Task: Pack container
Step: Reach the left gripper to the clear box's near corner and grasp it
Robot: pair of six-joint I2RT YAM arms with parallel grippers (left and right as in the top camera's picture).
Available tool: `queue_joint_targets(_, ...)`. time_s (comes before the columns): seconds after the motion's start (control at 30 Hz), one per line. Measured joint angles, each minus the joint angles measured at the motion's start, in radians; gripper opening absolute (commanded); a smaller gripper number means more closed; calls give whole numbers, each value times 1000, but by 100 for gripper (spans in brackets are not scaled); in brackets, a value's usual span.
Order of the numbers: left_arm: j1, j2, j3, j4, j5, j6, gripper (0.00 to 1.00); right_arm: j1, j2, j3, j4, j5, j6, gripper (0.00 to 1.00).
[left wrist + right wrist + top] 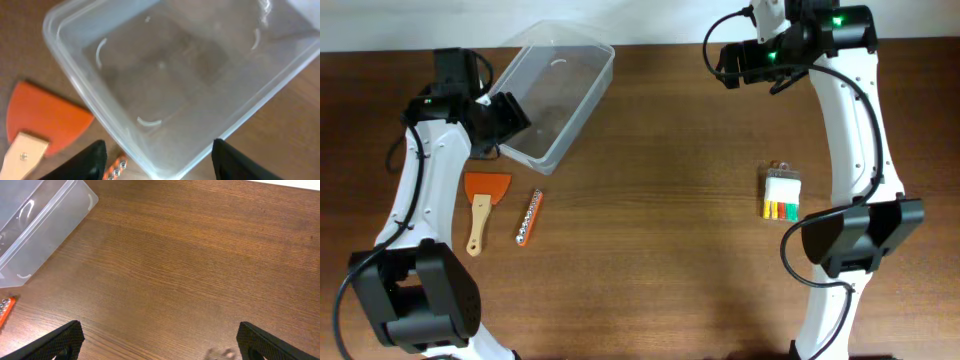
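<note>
Container sits at far-left of counter, upright, lidless, clear plastic w/ rounded corners and rim, set diagonally to counter edge. Wood grain shows through its floor.

L hand: over container's near corner. Wrist view has the two black fingers standing apart, one either side of that corner. Strip of counter visible btwn the left-side finger and tub wall, so no clamp there. The other finger is v. close to rim, contact can't be told. Logged as spread, nothing held.

R hand: far-right of counter, well apart from container, fingers at full spread w/ only bare wood btwn them, holding nothing.

Other items:
- scraper, orange blade + light wooden handle, flat on counter just nearside of container, beside L arm
- orange bit strip w/ row of small metal ends, just right of scraper, not touching it
- small white pack w/ yellow/green/red pieces, right half of counter, near R arm, well apart from container
</note>
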Motion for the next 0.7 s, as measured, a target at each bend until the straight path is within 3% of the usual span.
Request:
queue_joint_targets(0.3, 0, 0, 0, -141, 6, -179, 76, 3, 1, 0, -7, 0, 0, 99)
queue_joint_targets(0.7, 0, 68, 0, -106, -32, -289, 79, 3, 5, 0, -13, 0, 0, 99)
